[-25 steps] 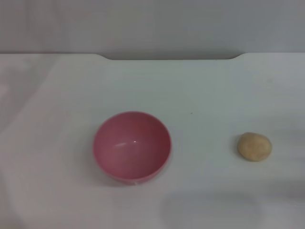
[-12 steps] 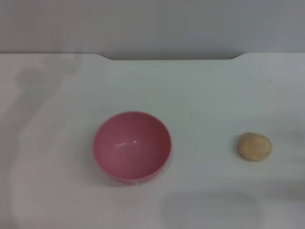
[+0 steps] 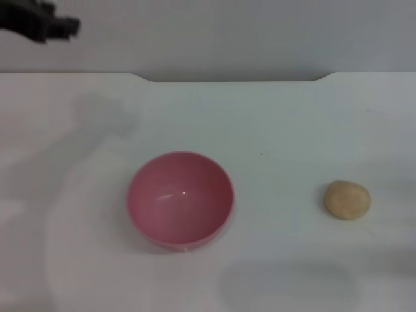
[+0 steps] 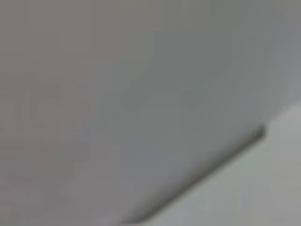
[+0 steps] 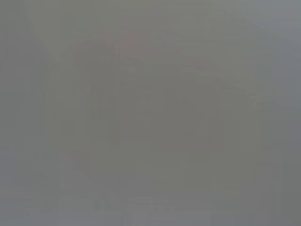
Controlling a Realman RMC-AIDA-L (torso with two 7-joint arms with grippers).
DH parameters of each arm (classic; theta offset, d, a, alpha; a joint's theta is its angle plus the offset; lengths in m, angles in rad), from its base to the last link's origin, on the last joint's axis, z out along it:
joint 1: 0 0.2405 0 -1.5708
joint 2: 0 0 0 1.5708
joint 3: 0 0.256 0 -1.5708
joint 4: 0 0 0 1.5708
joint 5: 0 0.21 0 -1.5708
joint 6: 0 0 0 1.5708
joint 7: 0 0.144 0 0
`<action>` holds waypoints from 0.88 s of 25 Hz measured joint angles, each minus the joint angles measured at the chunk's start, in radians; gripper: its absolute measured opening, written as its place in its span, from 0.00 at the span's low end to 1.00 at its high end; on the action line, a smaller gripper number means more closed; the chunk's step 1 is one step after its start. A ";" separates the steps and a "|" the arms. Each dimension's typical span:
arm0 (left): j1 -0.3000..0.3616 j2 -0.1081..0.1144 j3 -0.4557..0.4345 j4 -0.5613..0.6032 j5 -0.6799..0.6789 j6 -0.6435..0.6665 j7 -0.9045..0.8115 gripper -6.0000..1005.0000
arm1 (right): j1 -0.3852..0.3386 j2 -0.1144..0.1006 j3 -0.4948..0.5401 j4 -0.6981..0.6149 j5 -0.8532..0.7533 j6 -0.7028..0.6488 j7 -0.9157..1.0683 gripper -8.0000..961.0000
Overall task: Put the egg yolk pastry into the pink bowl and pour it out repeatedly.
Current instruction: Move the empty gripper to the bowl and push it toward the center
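Head view shows a dark piece of the left hand point(image 3: 40, 23) poking in at the upper left corner, high over the far left end of the white counter point(image 3: 273, 123) and in front of the grey wall behind it. Only a blunt, blocky tip and a bit of the body behind it are inside the picture; the rest is cut off by the top and left borders. Whether its fingers are spread or closed cannot be told from this sliver, and nothing can be seen in its hold. A soft grey shadow of the arm falls across the left part of the counter, running from the near left edge up toward the back edge.

The pink bowl point(image 3: 180, 199) stands upright left of centre on the counter, mouth up, with a glossy inside and nothing in it. The egg yolk pastry point(image 3: 348, 199) lies on the counter well apart from the bowl, off to the right, at about the same depth. It is touching neither the bowl nor the hand.

Left wrist view gives only blurred grey surfaces, with a dark slanted edge and a paler area in one corner; what these are cannot be made out, and no fingers show.

Right wrist view is a flat grey blur with nothing recognisable. The right hand does not appear in any view, but it is raised above the counter and partly shut; whether it holds anything is unknown.
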 joint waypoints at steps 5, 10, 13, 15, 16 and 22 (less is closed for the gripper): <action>-0.002 -0.003 0.099 -0.033 0.010 0.092 -0.042 0.41 | -0.002 -0.001 0.001 -0.014 0.001 0.010 0.000 0.27; 0.042 -0.010 0.224 -0.120 -0.029 0.076 -0.075 0.41 | -0.002 -0.001 0.011 -0.024 0.002 0.018 0.000 0.27; 0.047 -0.010 0.242 -0.148 -0.031 0.057 -0.081 0.41 | -0.003 -0.001 0.011 -0.024 0.002 0.018 0.000 0.27; 0.056 -0.012 0.265 -0.165 -0.032 0.023 -0.085 0.41 | -0.004 -0.001 0.011 -0.024 0.002 0.019 0.000 0.27; 0.065 -0.012 0.282 -0.170 -0.032 -0.008 -0.090 0.41 | -0.005 -0.001 0.011 -0.023 0.002 0.019 0.000 0.27; 0.074 -0.011 0.350 -0.265 -0.031 -0.113 -0.107 0.41 | -0.018 0.002 0.011 -0.021 0.002 0.014 0.000 0.27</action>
